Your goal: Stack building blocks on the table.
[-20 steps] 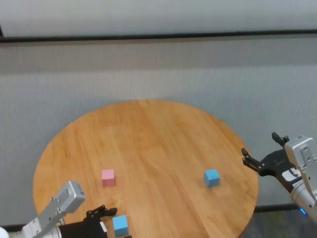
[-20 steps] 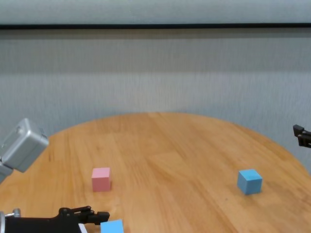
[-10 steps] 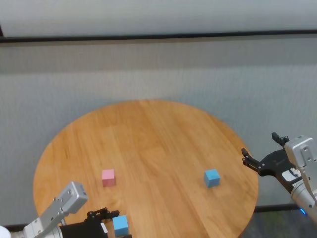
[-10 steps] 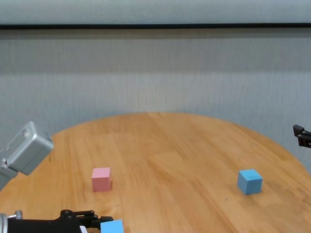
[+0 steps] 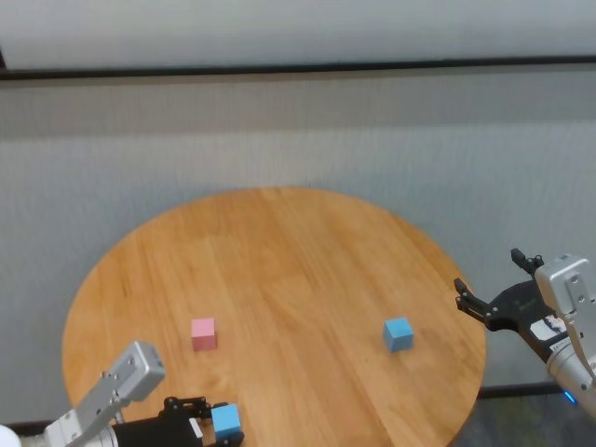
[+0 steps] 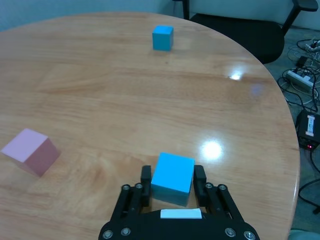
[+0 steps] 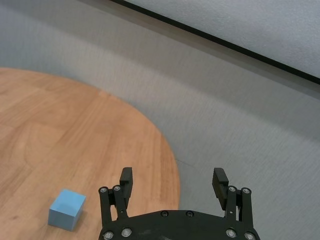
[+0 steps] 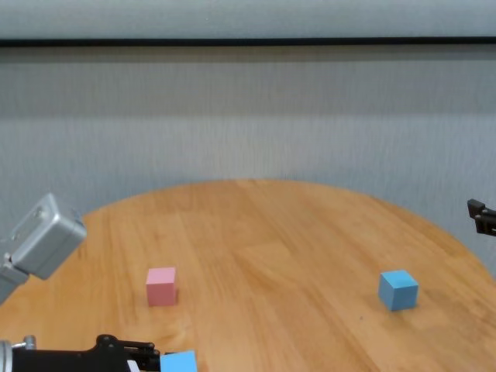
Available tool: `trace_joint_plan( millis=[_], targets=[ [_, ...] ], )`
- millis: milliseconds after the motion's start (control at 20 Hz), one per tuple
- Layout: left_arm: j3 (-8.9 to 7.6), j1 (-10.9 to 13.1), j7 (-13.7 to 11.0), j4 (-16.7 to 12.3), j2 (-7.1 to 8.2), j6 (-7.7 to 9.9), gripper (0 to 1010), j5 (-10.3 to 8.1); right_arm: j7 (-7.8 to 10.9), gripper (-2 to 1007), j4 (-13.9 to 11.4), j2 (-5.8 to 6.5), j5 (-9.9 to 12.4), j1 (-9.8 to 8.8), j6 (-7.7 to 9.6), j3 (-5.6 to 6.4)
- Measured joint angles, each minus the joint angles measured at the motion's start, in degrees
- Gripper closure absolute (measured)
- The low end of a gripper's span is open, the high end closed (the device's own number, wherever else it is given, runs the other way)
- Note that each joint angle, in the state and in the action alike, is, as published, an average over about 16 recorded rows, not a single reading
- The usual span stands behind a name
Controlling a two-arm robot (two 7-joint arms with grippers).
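On the round wooden table [image 5: 279,251], a light blue block [image 5: 225,421] sits at the near left edge. My left gripper [image 5: 218,422] is low over the table and shut on this block. In the left wrist view the two fingers press the sides of the block [image 6: 172,176]. A pale pink block [image 5: 203,332] stands a little beyond it, and shows in the chest view [image 8: 161,285]. The second light blue block [image 5: 398,332] stands alone at the right. My right gripper [image 5: 487,272] is open and empty, off the table's right edge.
A grey wall with a black strip runs behind the table. In the left wrist view a black office chair [image 6: 240,25] and cables with a power strip [image 6: 306,131] lie on the floor past the table's edge.
My left gripper's fingers have closed in on the near light blue block. The right arm and the other two blocks have not moved.
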Motion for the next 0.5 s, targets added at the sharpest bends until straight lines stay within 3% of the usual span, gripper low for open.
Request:
trace_joint_plan(
  millis=[500],
  targets=[
    [-1.38, 1.94, 3.43, -4.51, 1.39, 0.28, 611, 1.69, 0.0, 1, 0.0, 0.0, 0.0, 0.0, 0.0, 0.0]
  ],
)
